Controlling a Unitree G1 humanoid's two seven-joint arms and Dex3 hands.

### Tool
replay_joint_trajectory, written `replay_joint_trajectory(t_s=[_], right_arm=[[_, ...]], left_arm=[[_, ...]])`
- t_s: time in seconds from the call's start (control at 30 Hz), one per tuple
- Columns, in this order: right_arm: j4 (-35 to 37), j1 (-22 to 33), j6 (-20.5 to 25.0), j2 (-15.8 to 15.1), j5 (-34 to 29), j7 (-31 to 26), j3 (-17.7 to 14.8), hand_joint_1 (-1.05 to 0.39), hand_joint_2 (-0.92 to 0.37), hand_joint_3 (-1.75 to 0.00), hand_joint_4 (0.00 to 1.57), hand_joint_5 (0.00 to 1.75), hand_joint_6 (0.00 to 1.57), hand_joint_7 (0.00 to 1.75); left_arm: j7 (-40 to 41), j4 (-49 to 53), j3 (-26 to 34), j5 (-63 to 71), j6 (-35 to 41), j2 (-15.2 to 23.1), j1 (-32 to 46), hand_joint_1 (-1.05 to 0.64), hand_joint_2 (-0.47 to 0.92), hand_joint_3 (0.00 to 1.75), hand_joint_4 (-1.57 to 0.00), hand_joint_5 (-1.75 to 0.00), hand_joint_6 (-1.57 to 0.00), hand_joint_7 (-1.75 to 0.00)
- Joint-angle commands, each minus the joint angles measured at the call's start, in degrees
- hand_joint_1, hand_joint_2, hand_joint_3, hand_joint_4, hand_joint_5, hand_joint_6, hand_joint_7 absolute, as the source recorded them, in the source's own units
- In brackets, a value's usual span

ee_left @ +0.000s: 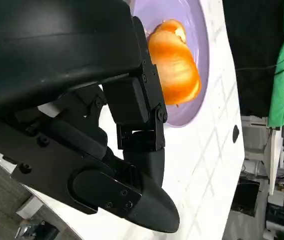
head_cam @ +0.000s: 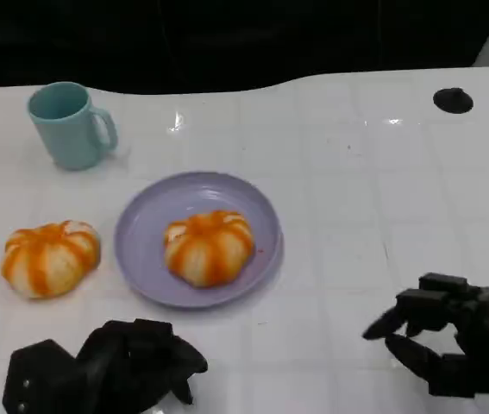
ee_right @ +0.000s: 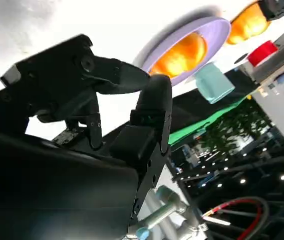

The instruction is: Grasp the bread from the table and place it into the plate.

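bread (ee_right: pixel 182 55) on plate (ee_right: pixel 213 29)

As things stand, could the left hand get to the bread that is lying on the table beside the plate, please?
Probably yes. The left hand holds nothing and sits near the table's front edge, with bare table between it and the bread. The plate lies to the bread's right, off that path.

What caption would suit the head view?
One bread on the purple plate, another bread beside it, teal mug behind.
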Motion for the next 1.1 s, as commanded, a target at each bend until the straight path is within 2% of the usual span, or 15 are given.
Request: replay_joint_trajectory(t_s=[0.03,0.17,0.37,0.5,1.1], right_arm=[[-0.4,1.9,-0.3,0.4,-1.9,-2.7,-0.7,-0.28,-0.49,-1.14,0.79,1.73,0.79,1.25],[2.2,0.9,-0.1,1.6,-4.1,-6.3,-0.4,-0.29,-0.48,-1.18,0.82,1.74,0.76,1.37],[4.5,-0.3,1.4,2.6,-3.3,-6.2,-0.2,-0.32,-0.48,-1.2,0.84,1.75,0.7,1.54],[5.0,-0.4,2.5,2.7,-3.8,-6.7,0.0,-0.33,-0.48,-1.2,0.85,1.75,0.7,1.55],[7.0,-1.6,2.1,2.2,-4.3,-8.0,1.4,-0.35,-0.47,-1.16,0.87,1.75,0.73,1.5]], left_arm=[[0.5,-0.2,0.4,0.3,0.4,1.0,0.6,-1.04,0.83,0.01,-0.89,-1.51,-1.41,-0.56],[0.2,0.2,0.9,-0.2,0.3,1.2,0.2,-1.04,0.83,0.01,-0.89,-1.51,-1.41,-0.56],[-0.3,0.9,1.1,-0.6,0.1,1.4,-0.3,-1.04,0.83,0.01,-0.89,-1.52,-1.4,-0.56],[-0.2,1.2,1.1,-0.6,0.3,1.4,-0.4,-1.03,0.82,0.0,-0.89,-1.51,-1.4,-0.56],[-0.1,2.1,1.1,-0.4,-0.2,1.8,-0.8,-1.02,0.84,0.01,-0.88,-1.51,-1.4,-0.56]])
